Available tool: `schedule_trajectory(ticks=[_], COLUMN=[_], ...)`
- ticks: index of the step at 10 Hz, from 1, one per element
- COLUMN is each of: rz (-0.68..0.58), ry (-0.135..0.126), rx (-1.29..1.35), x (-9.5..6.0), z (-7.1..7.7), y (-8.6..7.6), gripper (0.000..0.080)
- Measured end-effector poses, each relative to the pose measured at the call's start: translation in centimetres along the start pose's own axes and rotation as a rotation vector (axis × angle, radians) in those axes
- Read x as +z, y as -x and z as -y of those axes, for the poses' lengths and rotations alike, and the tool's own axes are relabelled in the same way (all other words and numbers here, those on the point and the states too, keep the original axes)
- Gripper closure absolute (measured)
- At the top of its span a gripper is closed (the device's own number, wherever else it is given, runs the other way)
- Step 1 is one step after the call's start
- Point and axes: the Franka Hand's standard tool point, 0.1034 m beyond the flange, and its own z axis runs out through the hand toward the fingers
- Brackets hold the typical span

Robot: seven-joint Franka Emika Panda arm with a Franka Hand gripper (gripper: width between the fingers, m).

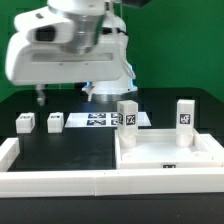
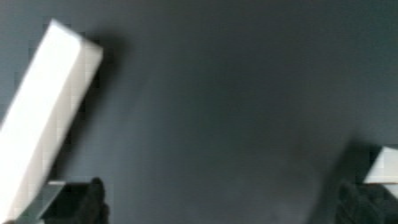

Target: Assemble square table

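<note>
The white square panel (image 1: 165,152) lies at the exterior view's right front. Two white tagged legs (image 1: 128,113) (image 1: 185,113) stand upright at its far corners. Two more legs (image 1: 25,122) (image 1: 55,122) lie loose on the black table at the left. My gripper (image 1: 40,97) hangs above the table at the far left, in front of the loose legs and touching nothing. In the wrist view the gripper (image 2: 217,205) is open and empty, its dark fingertips (image 2: 71,200) wide apart over bare table. A long white piece (image 2: 54,100) and a white corner (image 2: 379,165) show beside it.
The long white L-shaped rail (image 1: 60,182) runs along the front and up the left side. The marker board (image 1: 98,120) lies flat at the middle back. The arm's white body (image 1: 70,45) fills the upper left.
</note>
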Motion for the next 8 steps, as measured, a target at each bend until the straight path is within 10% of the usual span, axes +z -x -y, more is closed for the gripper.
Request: schedule_trajectory(ticks=[3,8], rz=[0.163,0.160], ry=[-0.147,-0.140], rx=[0.197,0.188], x=[2.7,3.5], z=[0.4,0.0], y=[3.9,4.0], gripper=[0.0151,0.0151])
